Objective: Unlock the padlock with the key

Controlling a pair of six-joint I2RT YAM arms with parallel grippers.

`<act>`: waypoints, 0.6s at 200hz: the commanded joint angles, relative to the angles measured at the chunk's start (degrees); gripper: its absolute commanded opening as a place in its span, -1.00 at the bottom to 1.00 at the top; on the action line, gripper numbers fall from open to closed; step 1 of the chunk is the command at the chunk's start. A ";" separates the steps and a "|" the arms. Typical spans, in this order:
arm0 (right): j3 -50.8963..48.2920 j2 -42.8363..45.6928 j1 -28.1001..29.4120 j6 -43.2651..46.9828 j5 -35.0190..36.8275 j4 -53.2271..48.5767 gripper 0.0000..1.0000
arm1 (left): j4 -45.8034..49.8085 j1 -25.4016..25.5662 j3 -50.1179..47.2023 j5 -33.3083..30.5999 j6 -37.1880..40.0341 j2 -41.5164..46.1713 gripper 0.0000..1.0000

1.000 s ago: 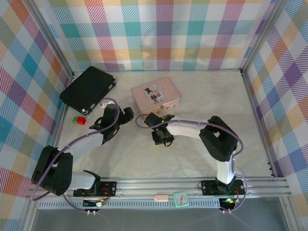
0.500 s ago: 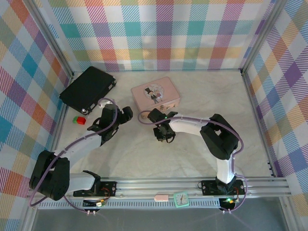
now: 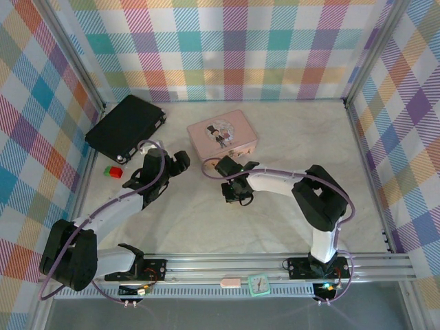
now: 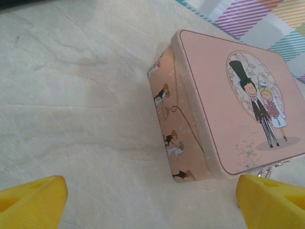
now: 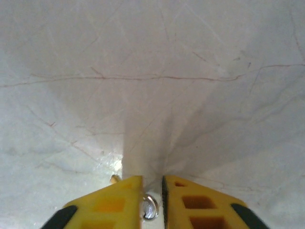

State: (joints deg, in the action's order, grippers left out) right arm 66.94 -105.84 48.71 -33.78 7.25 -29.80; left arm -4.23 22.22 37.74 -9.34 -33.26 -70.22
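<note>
The right tool (image 5: 152, 181), just off the front of the tin (image 3: 222, 134), pinches the silver key (image 5: 150, 208) between its tips, low over the counter (image 5: 143, 71); the left tool (image 4: 152, 205) gapes wide beside the tin.
</note>
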 commanded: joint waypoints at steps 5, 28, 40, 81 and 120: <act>-1.22 2.96 0.20 -3.11 -3.45 0.93 -0.52 | -0.60 0.28 -0.16 2.02 -1.81 1.04 0.82; -2.15 3.43 0.17 -3.75 -3.75 1.06 -0.52 | -0.61 0.46 -0.04 2.11 -1.92 0.98 0.82; -2.47 3.54 0.18 -4.12 -3.94 0.72 -0.53 | -0.60 0.55 -0.03 2.22 -2.13 1.06 0.82; -4.03 3.46 0.25 -6.03 -2.42 -0.53 -0.57 | -0.52 0.72 0.02 2.36 -2.20 1.18 0.82; -3.95 0.93 0.34 -6.47 -2.29 -0.20 -0.57 | -0.52 1.06 0.58 3.18 -2.26 0.89 0.82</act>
State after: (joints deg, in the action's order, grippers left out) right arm 63.31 -103.66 48.71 -38.68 4.47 -29.21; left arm -4.58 22.48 37.74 -7.38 -35.16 -70.22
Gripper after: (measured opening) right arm 0.215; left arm 0.910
